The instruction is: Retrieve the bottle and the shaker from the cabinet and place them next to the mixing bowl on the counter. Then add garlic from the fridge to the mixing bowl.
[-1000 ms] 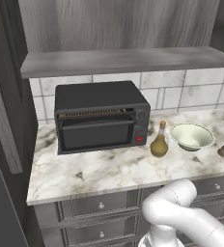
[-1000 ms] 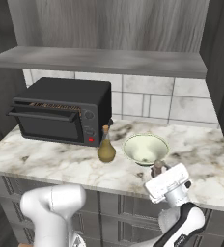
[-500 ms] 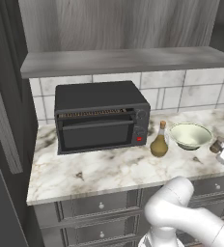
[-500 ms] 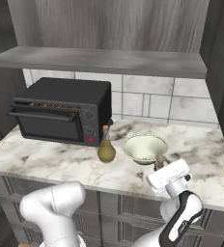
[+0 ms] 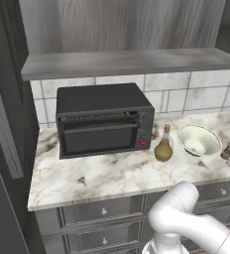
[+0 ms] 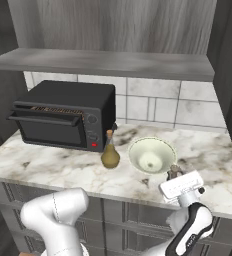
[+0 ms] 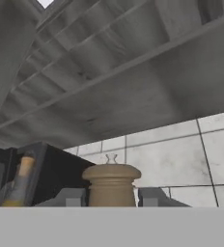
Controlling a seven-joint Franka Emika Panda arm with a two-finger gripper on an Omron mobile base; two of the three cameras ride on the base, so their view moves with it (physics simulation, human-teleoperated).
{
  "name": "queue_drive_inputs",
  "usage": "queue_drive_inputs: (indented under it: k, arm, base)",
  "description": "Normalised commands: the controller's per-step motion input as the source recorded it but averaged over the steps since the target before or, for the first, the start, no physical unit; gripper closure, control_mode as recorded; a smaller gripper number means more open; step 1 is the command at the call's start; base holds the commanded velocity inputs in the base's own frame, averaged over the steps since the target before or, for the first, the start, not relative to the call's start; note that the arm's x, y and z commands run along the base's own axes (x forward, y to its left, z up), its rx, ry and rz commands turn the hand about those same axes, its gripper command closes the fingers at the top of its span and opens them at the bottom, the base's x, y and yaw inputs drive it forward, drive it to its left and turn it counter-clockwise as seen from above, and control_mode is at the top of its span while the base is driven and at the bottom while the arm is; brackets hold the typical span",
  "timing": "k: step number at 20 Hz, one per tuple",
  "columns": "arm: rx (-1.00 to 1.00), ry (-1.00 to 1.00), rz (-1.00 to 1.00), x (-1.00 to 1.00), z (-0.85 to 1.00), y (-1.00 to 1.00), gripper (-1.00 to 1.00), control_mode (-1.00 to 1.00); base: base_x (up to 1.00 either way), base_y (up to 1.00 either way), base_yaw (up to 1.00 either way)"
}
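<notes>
Hand view: shaker (image 7: 111, 185) is pinched between the gripper (image 7: 111, 198) fingertips.
Compared with a second ago, the gripper (image 6: 180, 186) is seen lowered beside the mixing bowl (image 6: 152, 154), so placement of the shaker is judged imminent. The bottle (image 6: 110, 152) is already stood on the counter (image 6: 53, 167), just left of the bowl. The hand is held low at the counter's front edge, wrist tipped over, gripper pointing forward at the back wall.
</notes>
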Motion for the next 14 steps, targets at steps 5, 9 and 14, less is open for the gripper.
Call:
queue_drive_inputs:
  k: [5,9,14]
  arm:
    - [0.0,0.05,0.0,-0.03,-0.7,-0.54,-1.0,-1.0]
    - [0.0,0.18,0.0,0.08,-1.0,-0.36,-1.0,-1.0]
    - [0.0,0.12,0.0,-0.04,-0.88,-0.29,-1.0,-1.0]
  base:
    - [0.0,0.0,0.0]
    - [0.0,0.0,0.0]
    - [0.0,0.0,0.0]
